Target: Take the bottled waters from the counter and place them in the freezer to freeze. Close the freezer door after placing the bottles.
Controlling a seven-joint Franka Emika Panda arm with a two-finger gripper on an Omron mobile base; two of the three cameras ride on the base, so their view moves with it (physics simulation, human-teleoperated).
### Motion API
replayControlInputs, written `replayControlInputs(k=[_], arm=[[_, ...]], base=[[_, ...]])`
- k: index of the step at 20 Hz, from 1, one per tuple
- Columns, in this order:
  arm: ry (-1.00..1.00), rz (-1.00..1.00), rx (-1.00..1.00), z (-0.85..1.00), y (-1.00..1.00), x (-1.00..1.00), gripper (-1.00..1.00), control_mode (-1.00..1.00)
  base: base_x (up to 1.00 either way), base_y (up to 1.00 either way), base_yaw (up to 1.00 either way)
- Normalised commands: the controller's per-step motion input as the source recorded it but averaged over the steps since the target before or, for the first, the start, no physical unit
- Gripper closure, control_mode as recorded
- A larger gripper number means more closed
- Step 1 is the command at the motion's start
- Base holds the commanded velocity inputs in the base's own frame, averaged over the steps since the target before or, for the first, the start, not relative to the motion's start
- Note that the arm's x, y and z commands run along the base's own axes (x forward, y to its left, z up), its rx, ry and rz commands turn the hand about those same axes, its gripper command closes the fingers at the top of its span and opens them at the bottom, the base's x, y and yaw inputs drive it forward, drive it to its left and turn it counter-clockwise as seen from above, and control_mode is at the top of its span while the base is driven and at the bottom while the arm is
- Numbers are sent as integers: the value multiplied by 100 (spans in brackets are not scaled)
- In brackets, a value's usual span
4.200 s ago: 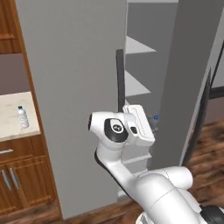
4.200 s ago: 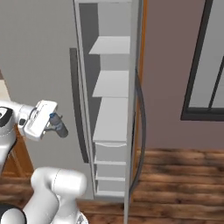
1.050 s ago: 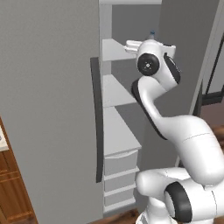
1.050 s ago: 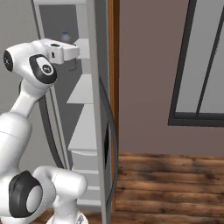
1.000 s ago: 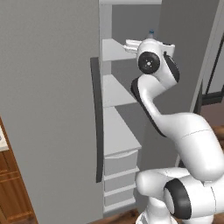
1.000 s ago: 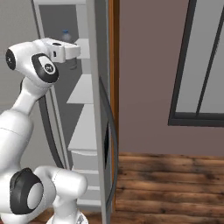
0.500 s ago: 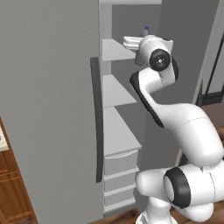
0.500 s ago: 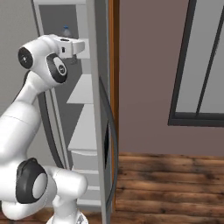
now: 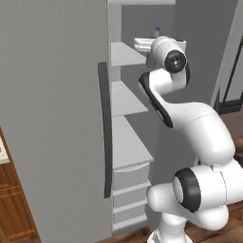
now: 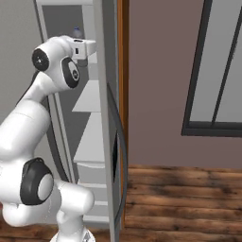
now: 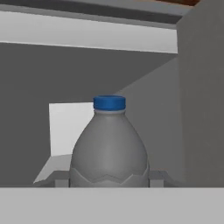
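My gripper (image 11: 109,177) is shut on a grey-blue bottled water (image 11: 109,144) with a blue cap, held upright between the two fingertips. The arm reaches high into the open freezer, so the bottle (image 9: 156,32) sits just over the top white shelf (image 9: 124,54), close to its front edge. From the right, its cap (image 10: 77,32) peeks above the white hand. Whether the bottle touches the shelf I cannot tell. The freezer door (image 10: 106,118) stands open, edge-on, with its black dispenser panel (image 10: 116,156) facing away from the compartment.
A closed grey door with a long dark handle (image 9: 105,133) flanks the compartment on the left. White drawers (image 9: 130,190) sit below the shelves. A sliver of the counter (image 9: 2,153) and brown cabinets (image 9: 14,199) show at far left. Right of the fridge are wood floor and a window.
Four seconds ago the base stood farther back with the hand low. Over the last second the hand has risen slightly and pushed the bottle deeper over the top shelf.
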Motion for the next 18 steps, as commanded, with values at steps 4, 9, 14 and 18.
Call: replayControlInputs(k=[4, 9, 14, 18], arm=[[6, 0, 0, 0, 0, 58, 100, -100], [3, 0, 0, 0, 0, 54, 100, -100], [0, 1, 0, 0, 0, 49, 100, -100], [0, 2, 0, 0, 0, 50, 100, -100]], base=[[0, 0, 0], [0, 0, 0], [0, 0, 0], [0, 0, 0]])
